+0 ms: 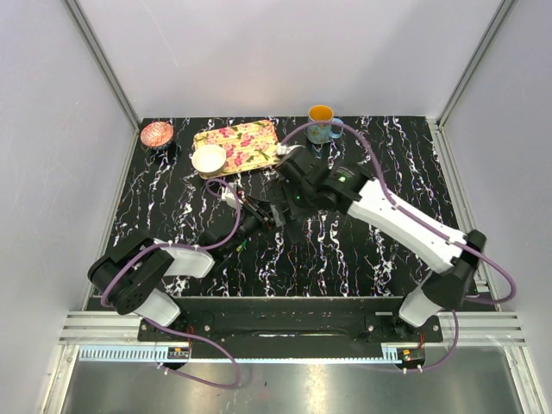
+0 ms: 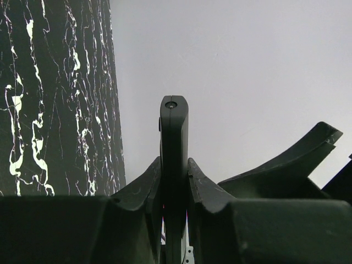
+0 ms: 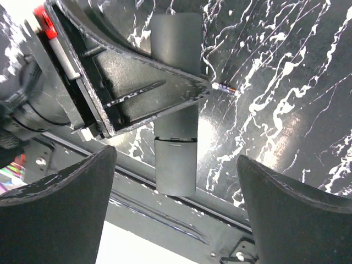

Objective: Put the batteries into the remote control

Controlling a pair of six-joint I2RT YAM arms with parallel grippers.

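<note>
Centre table, and the two arms are nose to nose. The left gripper (image 2: 174, 165) has its fingers closed tight on the slim black plastic remote control (image 2: 174, 126), pinching it by its broad faces and holding it clear of the black, white-veined marble tabletop (image 1: 388, 155). The right gripper (image 3: 176, 162) hangs right over it with its fingers spread wide and nothing in them, the remote lying in the gap between.

One tiny cylindrical battery (image 3: 224, 86), dark with a reddish end, lies on the marble just beside the left finger, at about 2 o'clock from the remote in the right wrist view.

Now the trouble spots. There's a seam across the remote's back, so the cover looks shut to me, and no cell goes in until it comes off. If the right fingers push on that cover off-line, the bar could twist or slide in the left's narrow pinch. The battery is round and tiny, so a brush from either finger would likely send it rolling.

As for room, the two wrists crowd each other. The floral rectangular tray (image 1: 237, 145) with its white bowl (image 1: 209, 159) sits at 11 o'clock, and the blue mug (image 1: 322, 123) at 1. Bare marble shows from 3 to 5 o'clock, the safest way to back out. The near edge lies at 6.
</note>
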